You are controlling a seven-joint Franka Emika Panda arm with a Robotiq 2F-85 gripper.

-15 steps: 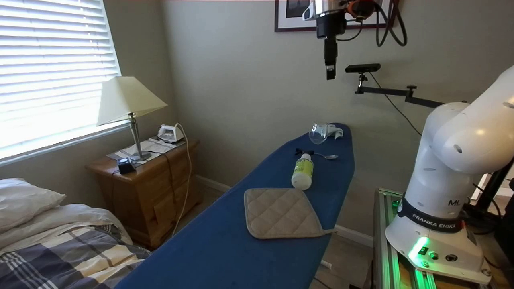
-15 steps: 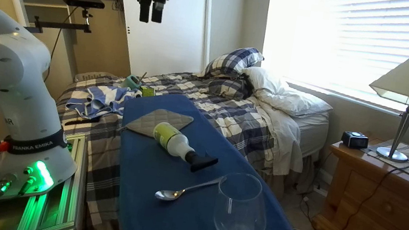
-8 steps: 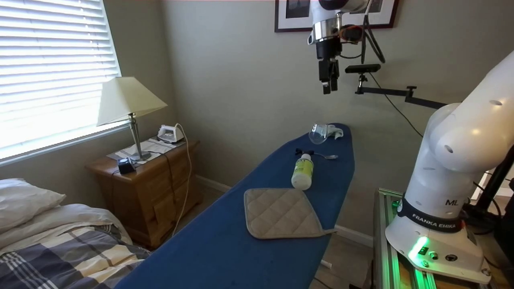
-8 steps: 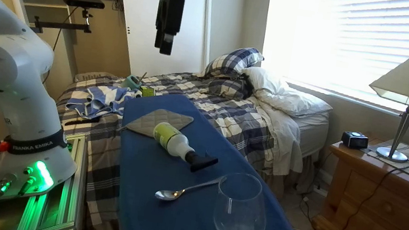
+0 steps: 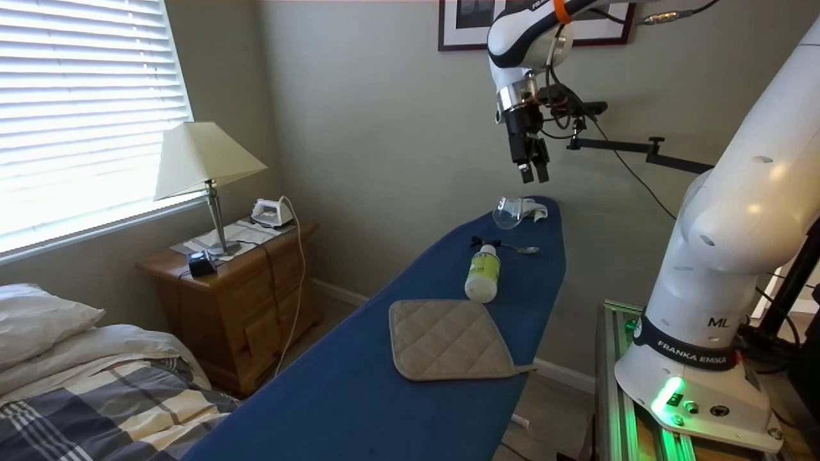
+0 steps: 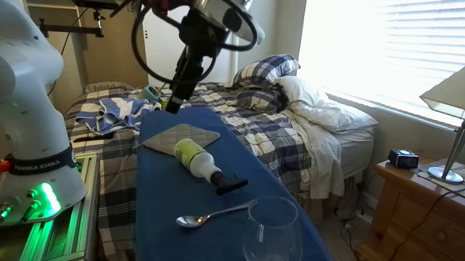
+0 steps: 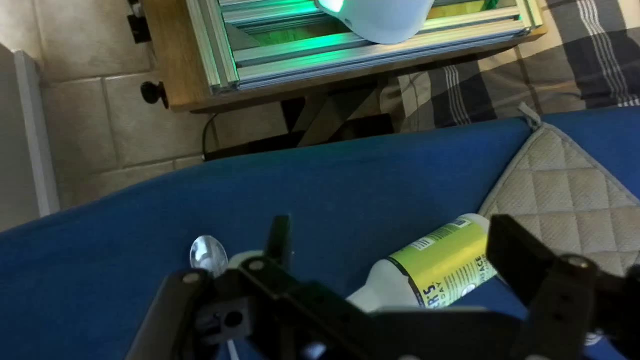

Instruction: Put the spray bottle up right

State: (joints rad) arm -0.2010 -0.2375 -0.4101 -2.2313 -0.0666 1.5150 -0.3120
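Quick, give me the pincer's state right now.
Pincer: open, jaws wide apart, holding nothing; the spray bottle lies on its side on the ironing board, ungripped.

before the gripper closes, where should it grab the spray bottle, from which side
Probably by the labelled body of the spray bottle, the gripper closing across its width from above: it lies on its side on the ironing board, its body looks evenly round, and the black sprayer top juts unevenly.
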